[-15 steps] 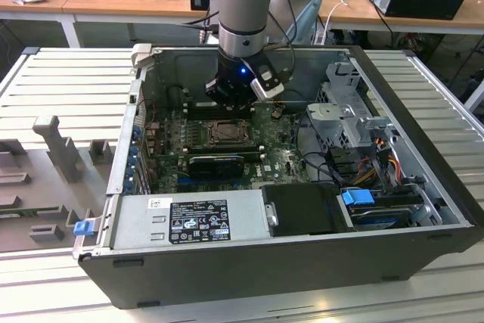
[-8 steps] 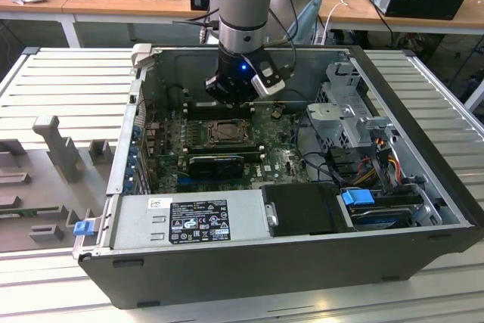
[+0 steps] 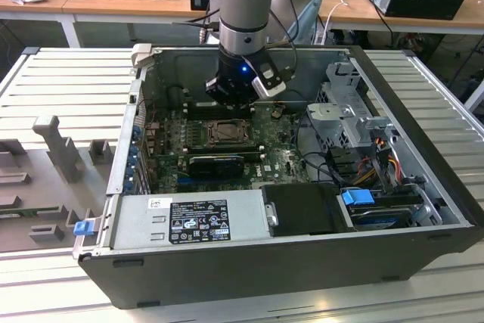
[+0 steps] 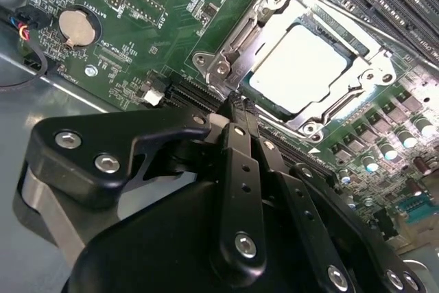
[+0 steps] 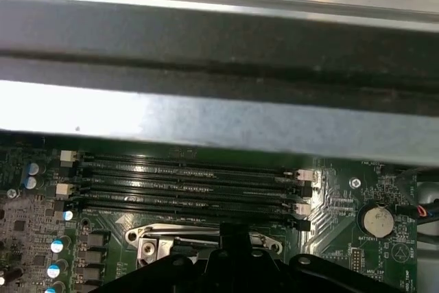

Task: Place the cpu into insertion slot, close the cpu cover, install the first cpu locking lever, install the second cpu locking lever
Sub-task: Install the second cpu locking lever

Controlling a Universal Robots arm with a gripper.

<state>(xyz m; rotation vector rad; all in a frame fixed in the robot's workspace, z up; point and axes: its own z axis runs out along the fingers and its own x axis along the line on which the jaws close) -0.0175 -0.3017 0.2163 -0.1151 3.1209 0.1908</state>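
Note:
In the second wrist view the cpu (image 4: 298, 66) lies flat in the insertion slot (image 3: 227, 132), its pale metallic face showing through the window of the cpu cover (image 4: 264, 22). The silvery cover frame lies down around the chip. A thin metal lever rod (image 4: 357, 22) runs along the socket side next to the memory slots. My gripper (image 4: 238, 101) is shut, its two black fingers pressed together with the tips at one corner of the socket frame. In the exterior view the gripper (image 3: 233, 102) hangs just behind the socket, low inside the case.
Long black memory slots (image 5: 185, 183) run between the socket and the case's grey wall (image 5: 206, 121). A coin battery (image 4: 74, 25) sits on the board. The power supply (image 3: 189, 221), a drive cage (image 3: 348, 111) and loose cables (image 3: 378, 164) crowd the case.

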